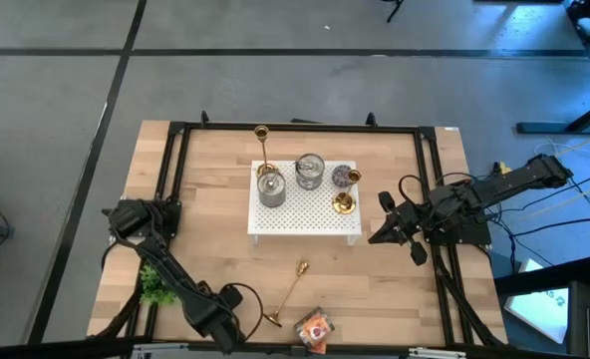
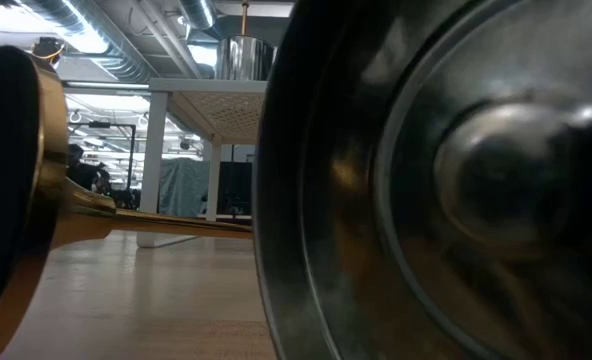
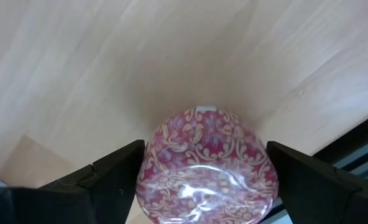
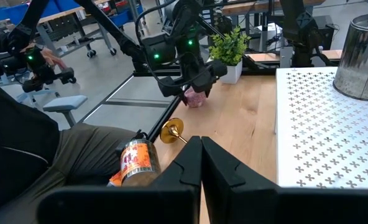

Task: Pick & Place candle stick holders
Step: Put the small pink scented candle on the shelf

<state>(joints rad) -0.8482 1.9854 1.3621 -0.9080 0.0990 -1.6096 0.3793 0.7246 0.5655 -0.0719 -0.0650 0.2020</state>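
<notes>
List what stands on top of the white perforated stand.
On the white stand: a tall gold candle stick holder, a short gold holder, a silver tin, another tin and a small purple candle. The tabletop under the stand is covered from above.

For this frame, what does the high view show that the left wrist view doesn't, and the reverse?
Only the high view shows the white perforated stand bearing a tall upright gold candle stick holder, a short gold holder and silver tins, another gold candle stick holder lying flat on the wooden table, and the shut right gripper waiting beside the stand.

Only the left wrist view shows a round pink floral-patterned candle between the open left gripper's fingers.

Both show the light wooden table.
</notes>
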